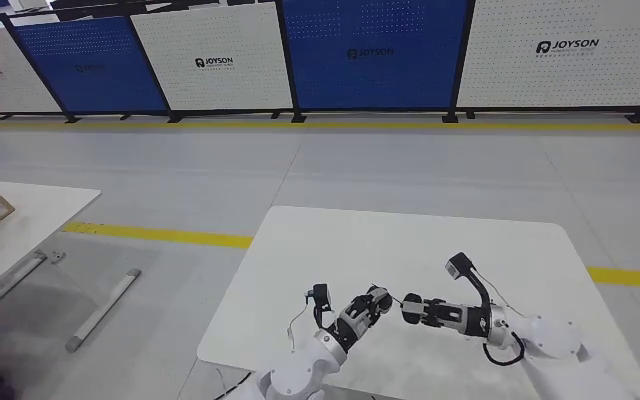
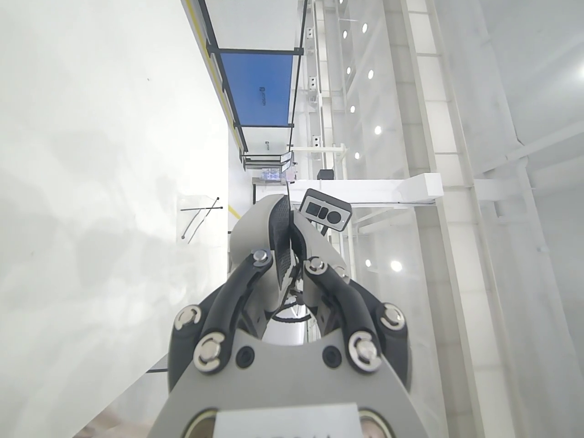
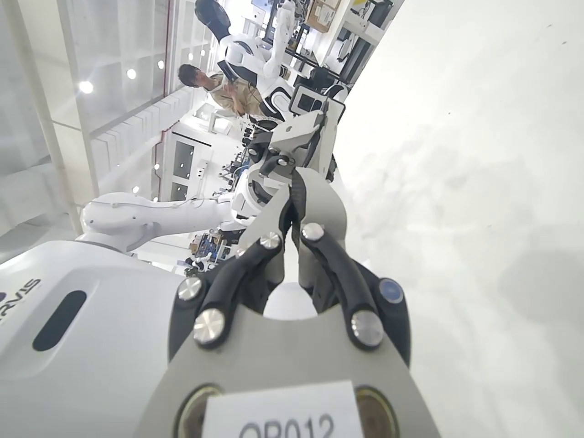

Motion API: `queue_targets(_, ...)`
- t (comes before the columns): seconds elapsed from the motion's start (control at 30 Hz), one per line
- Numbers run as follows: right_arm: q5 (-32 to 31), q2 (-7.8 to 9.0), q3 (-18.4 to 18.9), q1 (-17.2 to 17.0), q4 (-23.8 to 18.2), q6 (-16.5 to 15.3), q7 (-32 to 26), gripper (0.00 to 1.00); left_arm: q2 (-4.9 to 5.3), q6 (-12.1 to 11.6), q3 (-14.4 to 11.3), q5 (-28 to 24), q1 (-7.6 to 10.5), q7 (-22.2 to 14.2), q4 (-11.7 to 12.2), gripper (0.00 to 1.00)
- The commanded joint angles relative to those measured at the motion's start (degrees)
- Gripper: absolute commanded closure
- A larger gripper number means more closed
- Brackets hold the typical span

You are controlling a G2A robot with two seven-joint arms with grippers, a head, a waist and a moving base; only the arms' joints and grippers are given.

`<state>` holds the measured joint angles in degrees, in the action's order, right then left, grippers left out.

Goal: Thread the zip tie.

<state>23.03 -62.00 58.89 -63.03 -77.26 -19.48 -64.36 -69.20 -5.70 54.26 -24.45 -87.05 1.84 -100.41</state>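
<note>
low in the top view's centre, the left hand [image 1: 385, 298] and right hand [image 1: 408, 308] meet tip to tip over the white counter [image 1: 400, 240], each with fingers pressed closed. whether either pinches anything cannot be told. thin black zip ties [image 2: 200, 218] lie crossed on the counter near the left hand.

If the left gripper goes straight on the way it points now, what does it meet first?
Most likely the right gripper, which faces the left gripper tip to tip; the gap between them is unclear.

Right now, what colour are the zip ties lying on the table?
Black zip ties, clearest in left wrist view.
</note>
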Motion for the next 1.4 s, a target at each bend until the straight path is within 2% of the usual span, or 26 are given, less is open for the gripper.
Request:
queue_targets(0.0,-0.27,-0.11,0.44,-0.17,-0.04,0.0,-0.27,1.0,-0.05,0.35,0.03,0.07,0.14,-0.3,0.16,0.79)
queue_targets(0.03,-0.45,-0.15,0.64,-0.25,-0.11,0.0,-0.44,1.0,-0.06,0.59,0.06,0.27,0.19,-0.32,0.21,0.31)
queue_targets(0.07,-0.64,-0.18,0.9,-0.33,-0.19,0.0,-0.63,1.0,-0.08,0.86,0.08,0.46,0.21,-0.26,0.2,0.0)
queue_targets(0.17,-1.1,-0.15,2.26,-0.66,-0.52,0.0,-1.59,1.0,-0.22,-0.23,0.05,0.88,0.04,0.33,0.24,0.0)
queue_targets(0.33,-1.5,0.12,4.93,-0.62,-0.58,0.0,-7.14,1.0,-0.22,-0.23,0.05,0.88,0.04,0.33,0.24,0.0)
queue_targets(0.5,-1.5,0.12,5.12,-0.58,-0.56,0.0,-7.52,1.0,-0.23,-0.02,-0.15,0.91,0.02,-0.07,0.35,0.0)
queue_targets(0.53,-1.5,0.12,5.12,-0.58,-0.56,0.0,-7.52,1.0,-0.28,0.26,-0.36,0.38,0.04,-0.78,0.47,0.0)
queue_targets(0.63,-1.56,0.07,4.75,-0.84,-1.39,0.15,-7.23,1.0,-0.13,1.56,-0.44,-1.72,0.92,-7.43,1.59,0.0)
queue_targets(0.7,-1.39,0.11,4.54,-0.46,-1.71,0.18,-8.33,1.0,0.2,1.99,0.81,-4.18,1.34,-12.63,2.39,0.0)
queue_targets(0.77,-1.5,0.09,3.94,0.55,-1.54,0.87,-10.27,1.0,0.4,0.78,2.17,-5.98,1.23,-14.86,2.42,0.0)
queue_targets(0.83,-1.2,-0.13,2.78,2.41,-0.28,3.02,-11.98,1.0,0.45,-1.33,3.19,-7.99,0.83,-15.66,2.44,0.0)
queue_targets(1.17,-0.84,-0.22,2.54,2.94,0.16,3.3,-12.05,1.0,0.44,-1.38,3.17,-7.89,0.86,-15.64,2.42,0.0)
queue_targets(1.23,-0.84,-0.22,2.54,2.94,0.16,3.3,-12.05,1.0,0.48,-2.46,2.86,-5.03,1.29,-16.04,2.81,0.0)
queue_targets(1.33,-0.84,-0.22,2.54,2.94,0.16,3.3,-12.05,1.0,0.48,-6.26,2.17,0.61,1.38,-15.38,3.86,0.0)
queue_targets(1.37,-0.84,-0.22,2.54,2.94,0.16,3.3,-12.05,1.0,0.38,-8.61,1.76,1.3,1.17,-15.24,4.29,0.0)
